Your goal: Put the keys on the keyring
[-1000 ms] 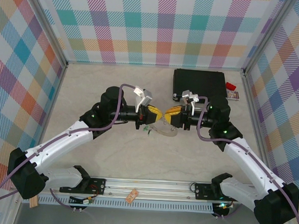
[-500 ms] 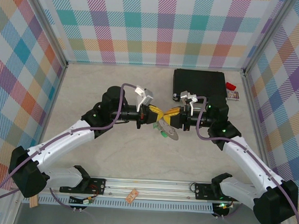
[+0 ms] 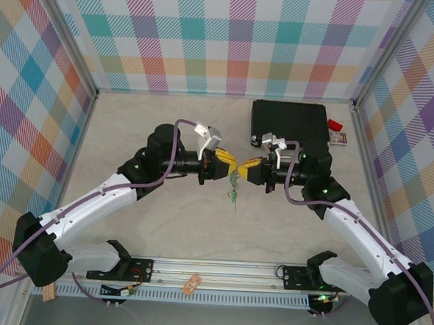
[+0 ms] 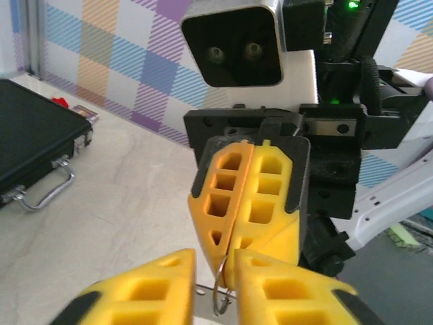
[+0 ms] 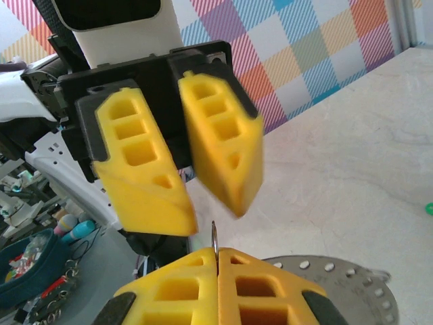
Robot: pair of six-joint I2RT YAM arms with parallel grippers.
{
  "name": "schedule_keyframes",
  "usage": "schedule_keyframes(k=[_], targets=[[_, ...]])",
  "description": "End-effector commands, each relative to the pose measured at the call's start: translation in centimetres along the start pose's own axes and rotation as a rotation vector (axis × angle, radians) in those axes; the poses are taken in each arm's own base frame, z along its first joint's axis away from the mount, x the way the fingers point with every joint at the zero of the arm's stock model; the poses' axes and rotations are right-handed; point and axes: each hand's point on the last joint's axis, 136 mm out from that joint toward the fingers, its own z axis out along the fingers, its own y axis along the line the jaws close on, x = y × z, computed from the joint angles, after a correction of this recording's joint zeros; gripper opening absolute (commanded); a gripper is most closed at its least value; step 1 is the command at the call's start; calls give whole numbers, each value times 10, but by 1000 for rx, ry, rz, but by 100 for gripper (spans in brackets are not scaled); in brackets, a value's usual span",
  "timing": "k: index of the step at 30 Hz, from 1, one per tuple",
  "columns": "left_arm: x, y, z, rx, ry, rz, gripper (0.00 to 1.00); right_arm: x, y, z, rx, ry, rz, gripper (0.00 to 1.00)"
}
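Observation:
My two grippers meet tip to tip above the middle of the table. The right gripper [image 3: 245, 165] [image 5: 216, 252] is shut on the thin metal edge of the keyring [image 5: 214, 233] [image 4: 223, 288]. Below it the keyring's flat grey band [image 5: 338, 274] with small holes hangs down, edge-on from above [image 3: 234, 180]. A green key [image 3: 233, 195] dangles at its lower end. The left gripper [image 3: 228, 162] [image 4: 214, 265] is open, its yellow fingers [image 5: 142, 183] on either side of the ring's edge with a gap to each.
A black case [image 3: 289, 121] [image 4: 34, 145] with a metal handle lies at the back right, close behind the right arm. A small red item [image 3: 334, 126] and a card lie beside it. Plaid walls stand on three sides.
The right gripper has shut on the keyring and the left gripper has opened off it. The ring has swung from lying slanted to hanging edge-on under the fingertips.

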Motion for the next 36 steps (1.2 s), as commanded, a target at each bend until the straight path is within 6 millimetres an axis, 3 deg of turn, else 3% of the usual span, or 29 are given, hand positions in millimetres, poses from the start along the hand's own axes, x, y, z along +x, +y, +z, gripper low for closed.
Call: schedule_keyframes(k=[1,9,27,30,36], targets=[[-25,-4,-17,-48,-104,38,36,-9,3,-4,19,-47,-49,0],[-14,-1,-31,-107,-121,39,39,-12,3,-6,39,-70,-61,0],[-5,3,-27,-110,-99,27,36,-21,0,-12,95,-126,-73,0],[-3,6,-27,-124,-94,22,36,-22,-7,-16,156,-144,-97,0],[1,11,-25,-143,-83,11,36,-25,-45,-36,435,-187,-106,0]])
